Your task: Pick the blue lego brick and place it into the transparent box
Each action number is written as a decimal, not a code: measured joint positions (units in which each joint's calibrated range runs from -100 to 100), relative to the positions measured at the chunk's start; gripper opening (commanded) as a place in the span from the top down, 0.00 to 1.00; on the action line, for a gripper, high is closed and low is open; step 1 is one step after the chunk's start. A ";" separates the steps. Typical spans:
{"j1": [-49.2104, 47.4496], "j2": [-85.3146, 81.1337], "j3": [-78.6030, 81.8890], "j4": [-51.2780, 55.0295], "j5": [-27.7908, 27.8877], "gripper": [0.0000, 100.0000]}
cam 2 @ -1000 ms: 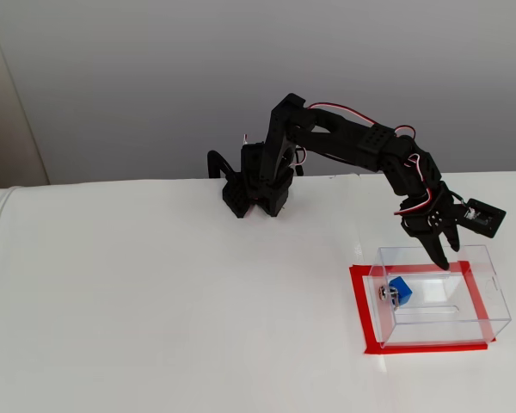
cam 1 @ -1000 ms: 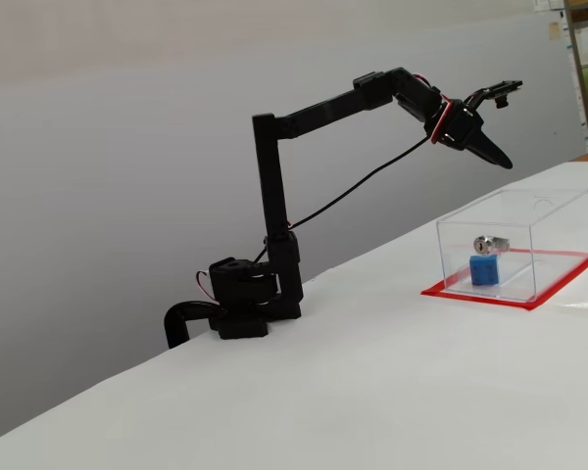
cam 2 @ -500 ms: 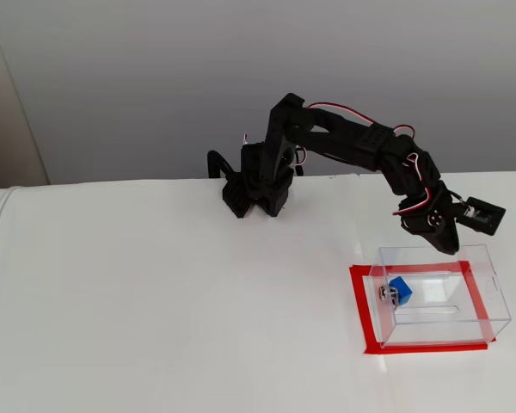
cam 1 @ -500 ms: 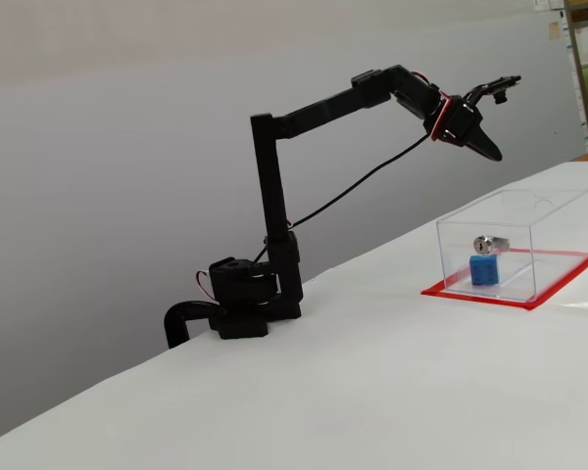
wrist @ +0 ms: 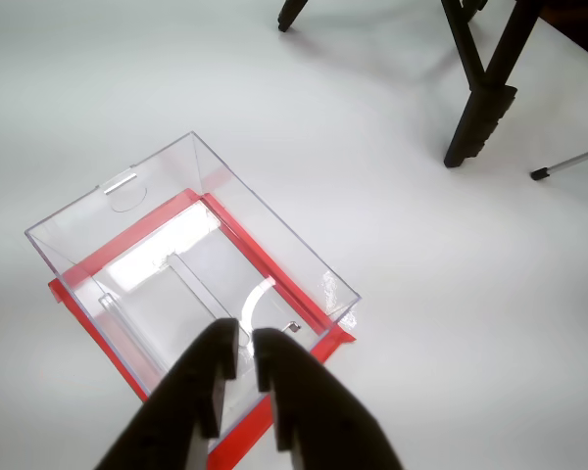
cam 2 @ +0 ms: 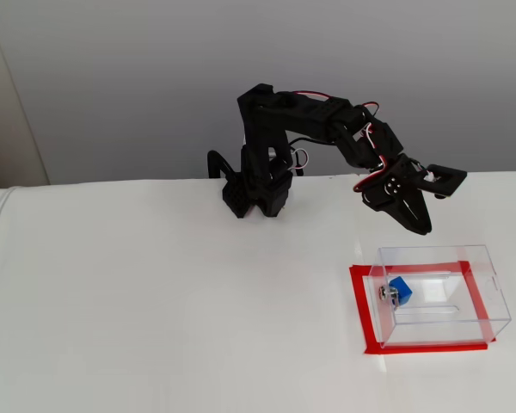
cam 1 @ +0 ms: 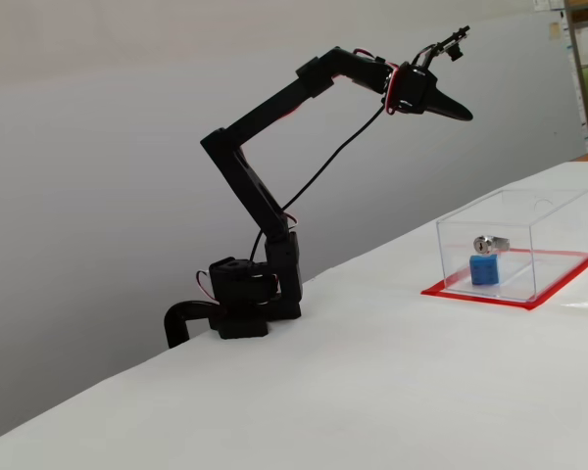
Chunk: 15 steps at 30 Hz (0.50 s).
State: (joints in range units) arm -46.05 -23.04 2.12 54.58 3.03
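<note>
Fixed views show the blue lego brick (cam 2: 401, 287) already inside the transparent box (cam 2: 439, 297) by its lock wall, claw (cam 2: 420, 225) closed and empty above; placement looks done, retreat next.

No legible text, label, brand, number or sign appears in any view. The clear walls and red rim of the transparent box (cam 2: 430, 292) are unmarked, as are the blue lego brick (cam 2: 401, 288), the black arm (cam 1: 265, 196) and the white table (cam 2: 155, 301). The small silver lock part (cam 1: 490, 243) on the box wall is too small for any marking to be read.
</note>
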 measured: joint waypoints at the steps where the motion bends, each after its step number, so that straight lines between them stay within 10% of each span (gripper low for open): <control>1: 2.24 -3.89 3.44 -0.09 0.00 0.98; 15: 21.26 -30.95 24.71 -0.17 -0.34 0.98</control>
State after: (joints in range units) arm -24.79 -54.00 26.83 54.41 2.69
